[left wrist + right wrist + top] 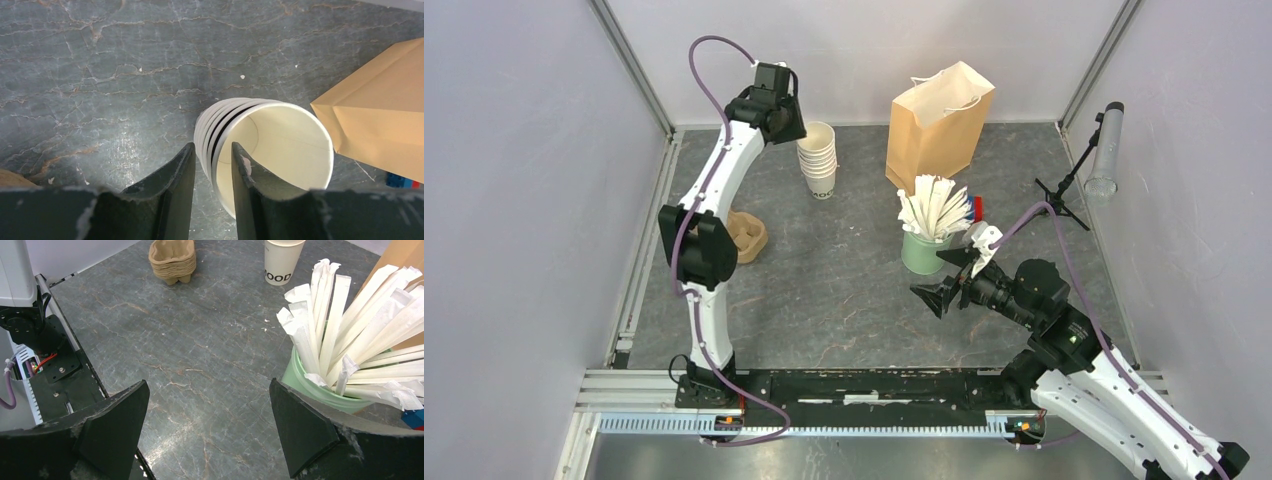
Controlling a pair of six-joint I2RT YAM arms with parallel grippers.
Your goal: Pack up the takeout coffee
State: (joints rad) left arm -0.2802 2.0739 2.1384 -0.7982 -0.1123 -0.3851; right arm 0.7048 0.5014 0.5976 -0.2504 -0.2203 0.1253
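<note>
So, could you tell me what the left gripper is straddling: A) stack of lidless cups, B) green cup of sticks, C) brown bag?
A: in the left wrist view, the left gripper has one finger inside and one outside the rim of the stack of lidless cups.

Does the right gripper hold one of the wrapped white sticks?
No, the right gripper is wide open beside the green cup, with nothing between its fingers.
</note>
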